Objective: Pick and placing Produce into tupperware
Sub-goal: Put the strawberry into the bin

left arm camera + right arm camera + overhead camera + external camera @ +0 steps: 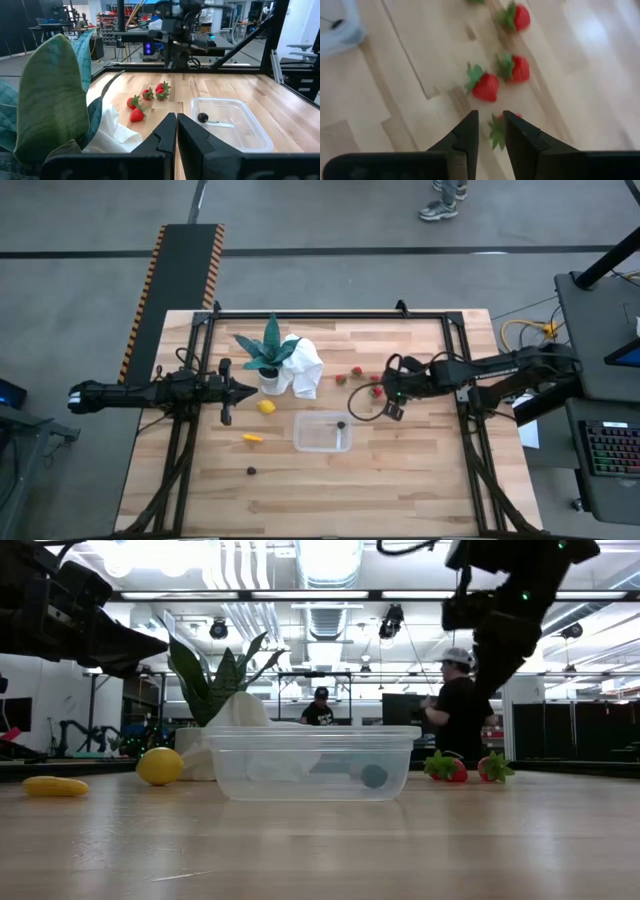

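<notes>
Red strawberries (485, 86) below right claw (489, 131), narrowly parted; left claw (176, 131) pressed together.

potted plant (268, 352), white cloth (305, 367), possibly crumpled

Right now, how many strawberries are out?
5 strawberries: one under the right gripper, two just ahead, one beyond. Leaves at the edge are the fifth.
</notes>
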Robot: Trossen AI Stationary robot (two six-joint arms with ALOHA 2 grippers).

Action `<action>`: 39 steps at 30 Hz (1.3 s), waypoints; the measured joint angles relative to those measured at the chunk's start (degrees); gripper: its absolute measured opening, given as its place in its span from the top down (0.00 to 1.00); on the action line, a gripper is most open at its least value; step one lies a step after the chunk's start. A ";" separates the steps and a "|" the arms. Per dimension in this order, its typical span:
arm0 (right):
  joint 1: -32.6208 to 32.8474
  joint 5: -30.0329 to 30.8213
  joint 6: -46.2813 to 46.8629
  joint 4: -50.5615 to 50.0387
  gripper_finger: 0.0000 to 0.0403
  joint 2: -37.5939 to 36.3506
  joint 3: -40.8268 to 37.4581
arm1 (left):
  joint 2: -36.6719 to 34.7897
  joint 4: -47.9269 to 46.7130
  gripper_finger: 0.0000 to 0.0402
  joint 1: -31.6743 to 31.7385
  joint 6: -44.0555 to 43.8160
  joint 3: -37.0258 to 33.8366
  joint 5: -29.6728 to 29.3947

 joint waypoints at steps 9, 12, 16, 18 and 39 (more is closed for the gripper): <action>-0.28 1.66 10.39 -0.70 0.63 3.89 -1.19 | -0.09 0.01 1.00 0.01 0.02 0.00 0.00; -0.46 1.65 11.02 -1.59 0.60 5.49 -1.24 | -0.09 0.02 1.00 -0.01 0.03 0.00 0.00; -0.44 1.64 11.63 -2.43 0.58 7.87 -1.28 | -0.09 -0.01 1.00 -0.01 0.03 0.00 0.00; -0.56 1.67 10.72 -2.51 0.58 8.75 -1.28 | -0.04 -0.01 1.00 0.01 0.03 0.00 0.00; -0.68 4.55 10.33 -5.99 0.64 9.18 -1.39 | 0.02 -0.12 1.00 0.01 0.03 0.00 0.00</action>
